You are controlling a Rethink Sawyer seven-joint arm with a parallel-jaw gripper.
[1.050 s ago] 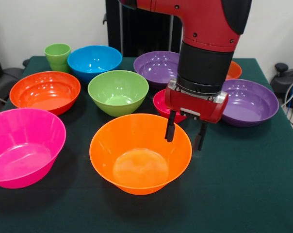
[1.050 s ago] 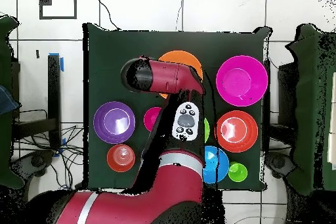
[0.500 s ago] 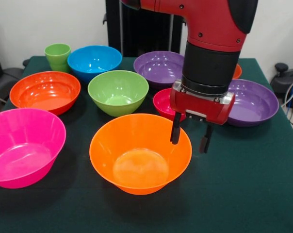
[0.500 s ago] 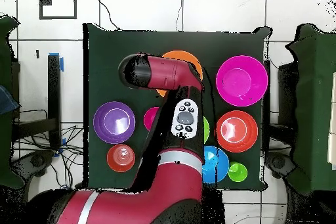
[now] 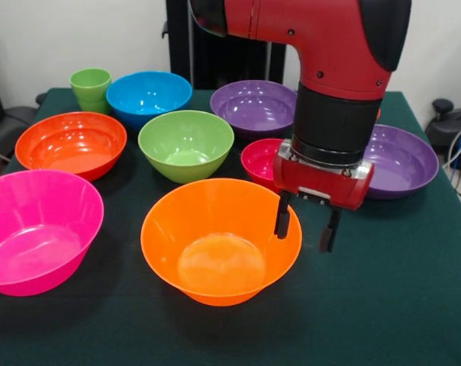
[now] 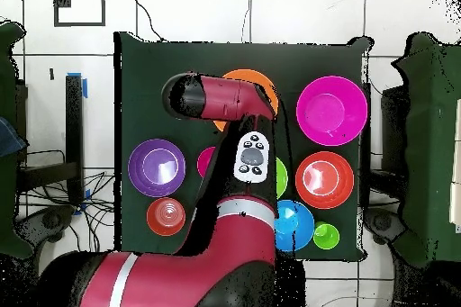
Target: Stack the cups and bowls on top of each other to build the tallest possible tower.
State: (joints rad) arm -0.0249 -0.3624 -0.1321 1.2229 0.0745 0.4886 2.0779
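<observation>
Gripper (image 5: 305,226) hangs with its fingers spread apart, straddling the rim of the orange bowl (image 5: 220,242) — one finger inside the wall, the other outside, nothing pinched yet. By the look of it, this is the opening pick: grab the biggest bowl to start the tower. No tower stands anywhere; every piece sits upright and separate on the green table (image 5: 383,305).

Around the orange bowl: the pink bowl (image 5: 33,230) just beside it, the green bowl (image 5: 185,145) right behind, the small magenta bowl (image 5: 262,162) behind its rim and partly behind the gripper. Left of the green one sits the red-orange bowl (image 5: 70,143), further back the blue bowl (image 5: 148,95) and the cup (image 5: 91,88). Two purple bowls, one (image 5: 252,104) behind and one (image 5: 398,160) beside the arm (image 5: 330,76).

Next move, I'd say: drop a touch lower and close on the rim, squarely, since a glossy thin wall could slip or tip the bowl.

Hard to read: whether the fingertips touch the rim. From overhead the arm covers most of the orange bowl and the gripper entirely; a second red-orange bowl (image 6: 166,216) shows there, while the front view hides it behind the arm.
</observation>
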